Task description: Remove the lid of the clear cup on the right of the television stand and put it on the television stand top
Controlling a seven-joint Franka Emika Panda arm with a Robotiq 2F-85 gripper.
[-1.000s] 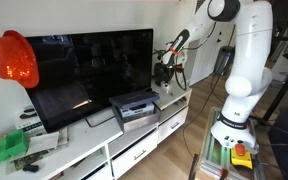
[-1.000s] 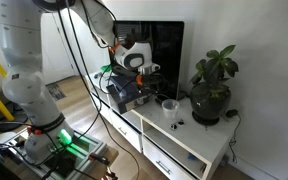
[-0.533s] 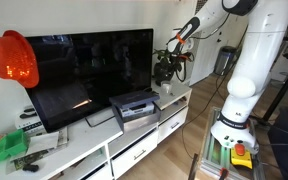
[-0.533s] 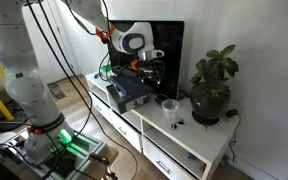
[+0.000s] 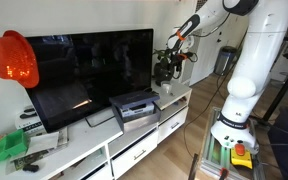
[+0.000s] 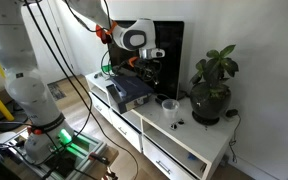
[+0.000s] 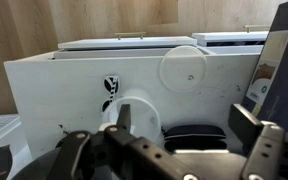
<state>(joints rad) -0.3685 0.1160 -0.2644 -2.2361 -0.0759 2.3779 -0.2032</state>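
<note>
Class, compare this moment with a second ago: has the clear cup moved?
No. The cup sits at the same spot on the stand, the same gap from the plant pot beside it.

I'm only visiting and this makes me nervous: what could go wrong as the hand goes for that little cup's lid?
1. The open hand hangs close to the television; it could brush the screen.
2. The clear cup stands loose on the television stand; putting the lid on might tip it.
3. The potted plant is beside the cup; leaves could snag.
</note>
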